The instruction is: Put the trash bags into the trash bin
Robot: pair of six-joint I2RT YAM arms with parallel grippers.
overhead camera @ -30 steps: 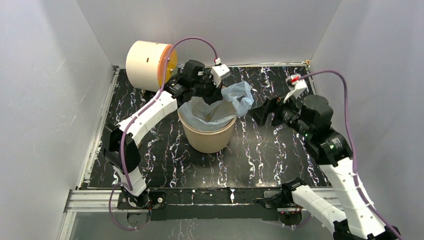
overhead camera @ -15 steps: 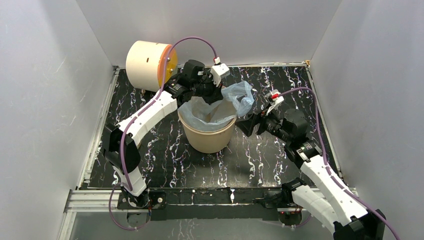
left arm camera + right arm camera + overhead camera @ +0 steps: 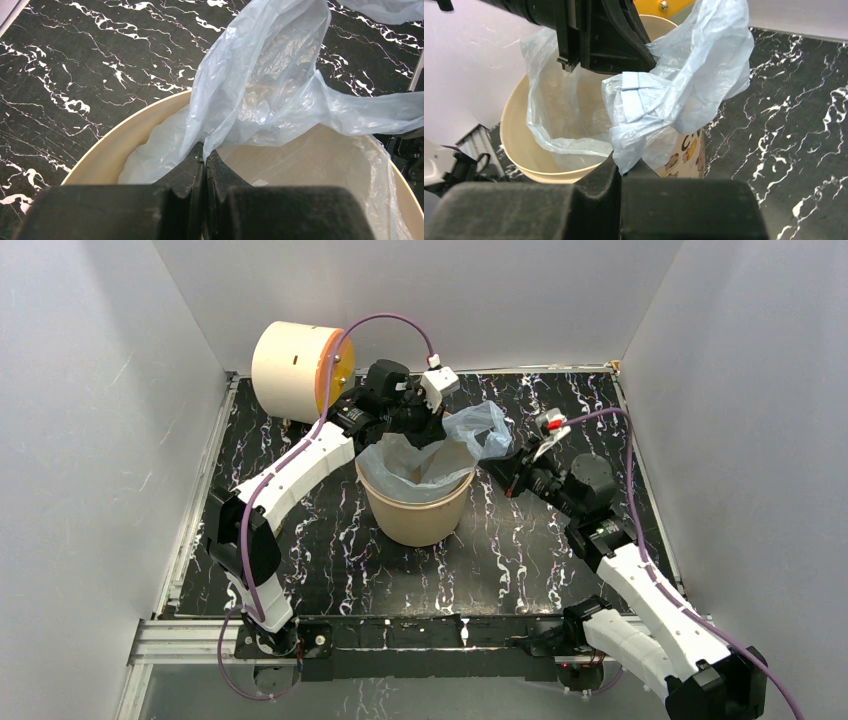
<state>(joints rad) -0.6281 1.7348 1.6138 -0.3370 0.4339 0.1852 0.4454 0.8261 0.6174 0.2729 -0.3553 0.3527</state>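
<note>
Looking in from the near edge: both arm bases are bolted there and the black marbled worktop runs out ahead of them. My right arm reaches in from the near right, and the right pincer has its fingers pressed together on a bunched-up flap of the trash bag, just off the right side of the trash bin. The bin stands upright around the middle of the worktop. The bag is that thin pale blue crinkly kind. Part of it sits down inside the bin, lining the walls, and the rest rises above the rim and stretches out to the right towards the right pincer.

Further back, the left arm curves in from the near left and comes over the far side of the bin. The left pincer is clamped tight on the bag just above the bin's opening, jaws together with plastic pinched between them.

Way back in the far left corner there's a cream drum with an orange face, well apart from the bin.
</note>
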